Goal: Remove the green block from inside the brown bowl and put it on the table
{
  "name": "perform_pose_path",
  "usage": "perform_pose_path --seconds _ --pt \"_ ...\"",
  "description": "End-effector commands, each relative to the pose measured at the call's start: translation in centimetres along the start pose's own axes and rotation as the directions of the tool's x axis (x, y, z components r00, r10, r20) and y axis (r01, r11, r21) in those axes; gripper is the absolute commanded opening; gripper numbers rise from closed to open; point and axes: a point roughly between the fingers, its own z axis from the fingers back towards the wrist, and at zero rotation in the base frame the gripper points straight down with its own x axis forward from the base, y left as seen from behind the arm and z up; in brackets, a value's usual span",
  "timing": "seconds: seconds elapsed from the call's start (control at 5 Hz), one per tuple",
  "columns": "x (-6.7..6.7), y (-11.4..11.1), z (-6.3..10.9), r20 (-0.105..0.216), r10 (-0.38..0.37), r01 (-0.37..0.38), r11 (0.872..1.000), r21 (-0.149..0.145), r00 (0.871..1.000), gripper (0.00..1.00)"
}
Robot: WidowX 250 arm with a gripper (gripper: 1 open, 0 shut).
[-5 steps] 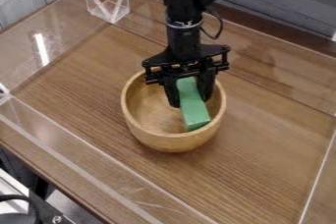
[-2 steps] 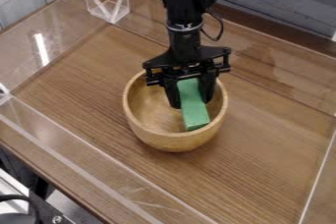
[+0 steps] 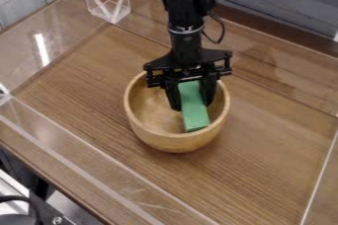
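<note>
The brown bowl (image 3: 148, 130) of light tan wood sits on the table (image 3: 264, 140) near the middle. Inside it the green block (image 3: 197, 112) leans tilted, its lower end near the bowl's front right wall and its upper end up between the black fingers. My gripper (image 3: 193, 97) reaches straight down into the bowl and is shut on the block's upper end. The arm hides the top of the block.
Low clear plastic walls (image 3: 40, 130) edge the table on all sides. A clear folded plastic stand (image 3: 109, 5) sits at the back left. Bare wood lies left, right and in front of the bowl.
The gripper and the green block have stayed at about the same height within the bowl; the bowl has stayed in place.
</note>
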Motion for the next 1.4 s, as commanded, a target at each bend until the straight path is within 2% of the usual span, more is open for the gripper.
perform_pose_path --seconds 0.0,1.2 --pt "0.1 -0.5 0.7 0.024 -0.030 0.031 0.999 -0.020 0.999 0.00" --pt "-0.4 0.6 3.2 0.021 -0.016 0.017 0.999 -0.047 1.000 0.00"
